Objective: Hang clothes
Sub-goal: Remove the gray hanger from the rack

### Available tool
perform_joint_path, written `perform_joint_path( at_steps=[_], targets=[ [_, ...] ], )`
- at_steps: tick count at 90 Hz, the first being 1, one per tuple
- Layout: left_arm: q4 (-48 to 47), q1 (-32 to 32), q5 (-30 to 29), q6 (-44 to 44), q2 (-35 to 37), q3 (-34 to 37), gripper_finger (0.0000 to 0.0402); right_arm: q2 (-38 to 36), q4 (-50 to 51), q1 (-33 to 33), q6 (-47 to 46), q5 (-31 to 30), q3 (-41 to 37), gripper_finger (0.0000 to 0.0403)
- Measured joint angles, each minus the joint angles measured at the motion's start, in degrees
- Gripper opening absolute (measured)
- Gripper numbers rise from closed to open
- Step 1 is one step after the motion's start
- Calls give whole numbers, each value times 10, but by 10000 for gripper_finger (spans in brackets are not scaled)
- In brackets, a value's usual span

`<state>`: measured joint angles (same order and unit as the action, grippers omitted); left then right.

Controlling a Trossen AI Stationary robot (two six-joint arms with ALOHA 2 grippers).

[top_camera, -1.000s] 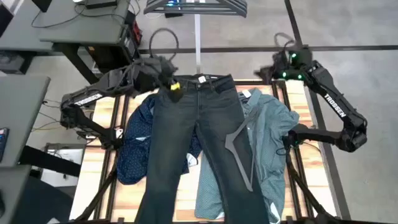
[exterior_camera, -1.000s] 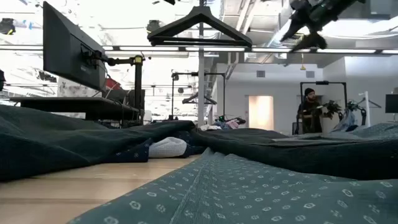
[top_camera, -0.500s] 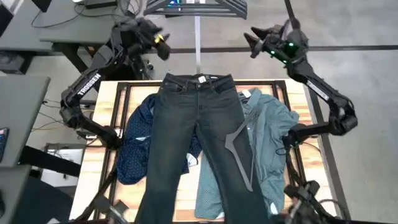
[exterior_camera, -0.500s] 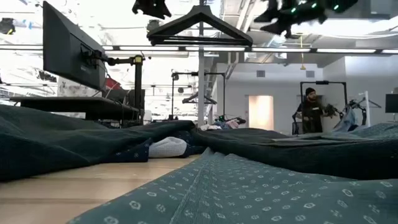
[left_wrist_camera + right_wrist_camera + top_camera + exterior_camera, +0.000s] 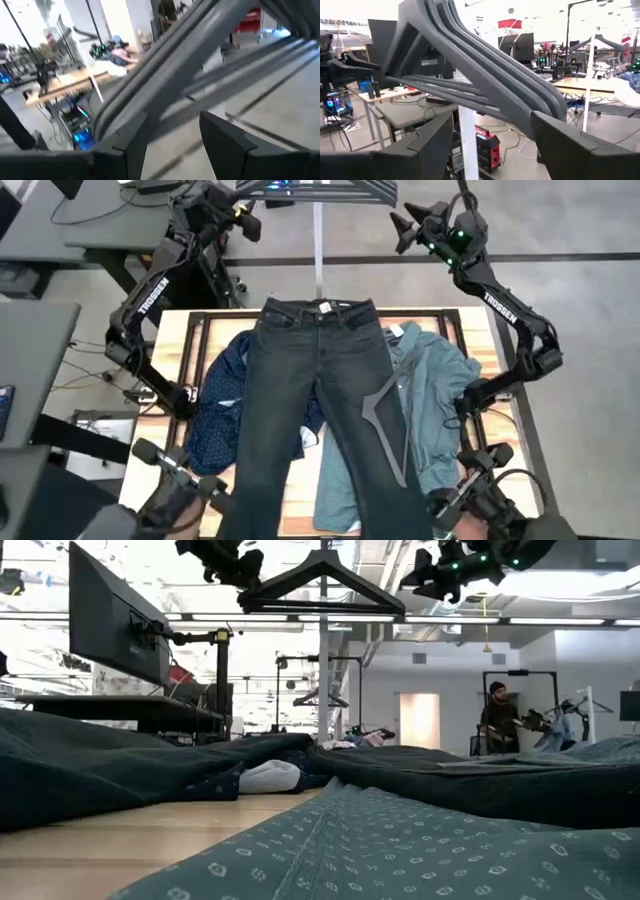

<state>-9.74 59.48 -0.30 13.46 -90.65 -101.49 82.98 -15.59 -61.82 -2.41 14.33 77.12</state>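
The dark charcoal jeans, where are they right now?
In the high view the long dark charcoal jeans lie flat down the table's middle, between the navy dotted shirt and the teal-green shirt, under a loose black hanger.

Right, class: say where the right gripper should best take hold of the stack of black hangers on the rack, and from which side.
Grip the hangers at their rounded right shoulder end, where the sloping arm meets the bottom bar, coming in level from the right. That corner juts free of the white pole, and the right gripper faces it with open fingers.
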Motion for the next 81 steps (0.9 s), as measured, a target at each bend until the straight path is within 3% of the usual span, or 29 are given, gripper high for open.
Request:
perform_joint_path(
  at_steps=[29, 81],
  targets=[
    [30, 25, -8, -6, -36, 0, 162, 16, 1, -4, 29, 7, 0, 240],
    [41, 27, -4, -2, -36, 0, 162, 6, 1, 24, 46, 7, 0, 234]
  ],
)
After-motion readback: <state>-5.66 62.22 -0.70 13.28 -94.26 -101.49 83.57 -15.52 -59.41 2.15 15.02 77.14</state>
